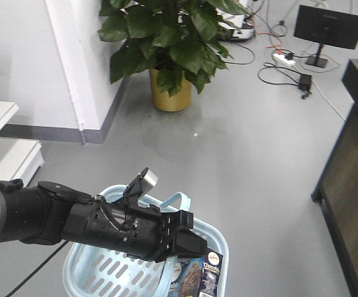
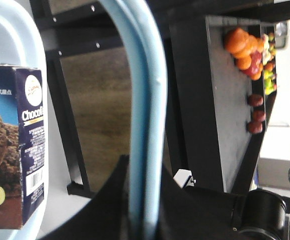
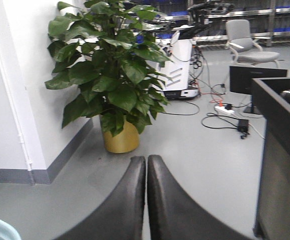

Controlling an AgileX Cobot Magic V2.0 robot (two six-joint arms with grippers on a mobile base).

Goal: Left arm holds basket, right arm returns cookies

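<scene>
Bright, even indoor light, soft shadows; faint glare on floor [image 1: 228, 145] — left wrist view blurred, dimmer.

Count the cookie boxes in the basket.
1. The cookies sit at the right side of the basket, by the tip of the left arm. The arm covers part of the basket, so others may be hidden.

Pale light-blue basket [image 1: 98, 272] with rows of slots patterning its sides, and a matching light-blue handle [image 2: 147, 100]. The cookies carton [image 1: 211, 272] is dark blue with a brown chocolate-chip picture, a round white logo and white lettering. The left arm [image 1: 92, 219] is black. The right pincer [image 3: 146, 165] is matte black. Far off, a green-leaved plant [image 1: 166, 31] in a gold pot [image 1: 171, 96] on the grey floor [image 1: 240, 154].
</scene>
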